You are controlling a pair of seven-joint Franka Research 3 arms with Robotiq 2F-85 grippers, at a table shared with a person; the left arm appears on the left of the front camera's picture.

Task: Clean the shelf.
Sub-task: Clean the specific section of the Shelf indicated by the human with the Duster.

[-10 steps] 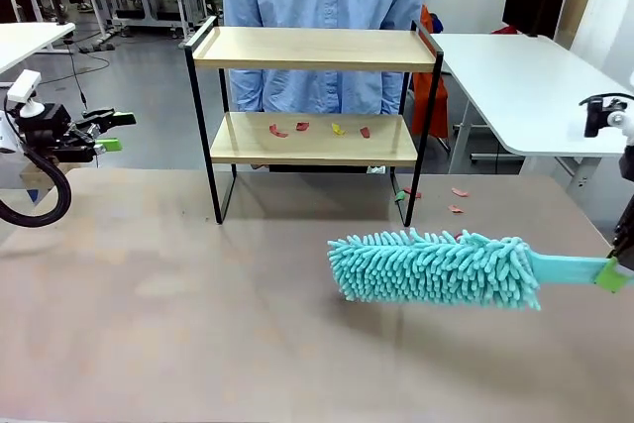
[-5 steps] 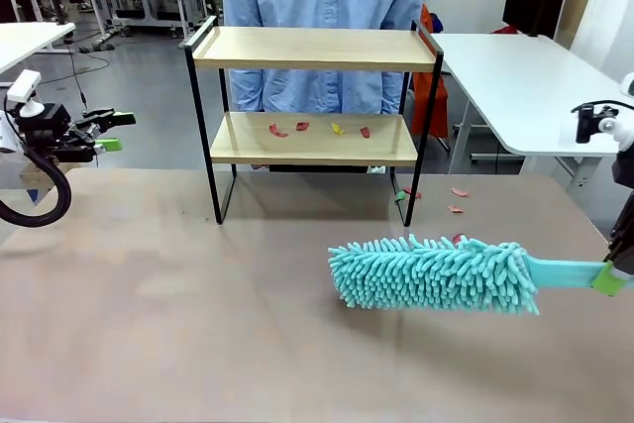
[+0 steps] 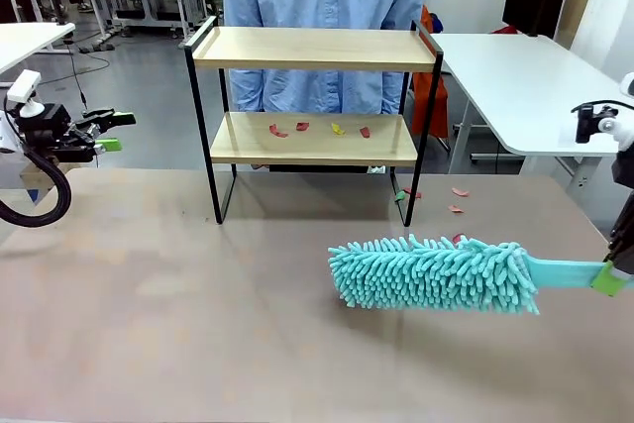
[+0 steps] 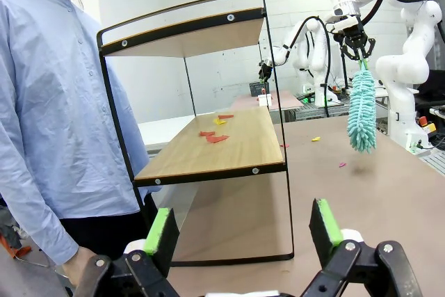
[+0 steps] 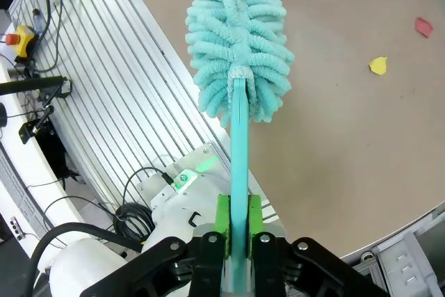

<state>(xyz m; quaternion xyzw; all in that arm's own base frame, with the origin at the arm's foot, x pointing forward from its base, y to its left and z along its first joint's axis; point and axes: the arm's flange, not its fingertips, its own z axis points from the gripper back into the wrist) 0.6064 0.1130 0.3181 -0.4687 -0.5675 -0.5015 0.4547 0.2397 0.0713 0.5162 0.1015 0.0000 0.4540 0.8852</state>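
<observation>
Right claw [image 5: 238, 218] clamped on the teal duster [image 3: 436, 272], left claw [image 4: 242, 231] agape: a low swing risks snagging the shelf [image 3: 312, 47] frame.

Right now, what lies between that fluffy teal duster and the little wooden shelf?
In the front view, mostly bare brown table, with a few red scraps lying by the shelf's right legs, beyond the duster.
</observation>
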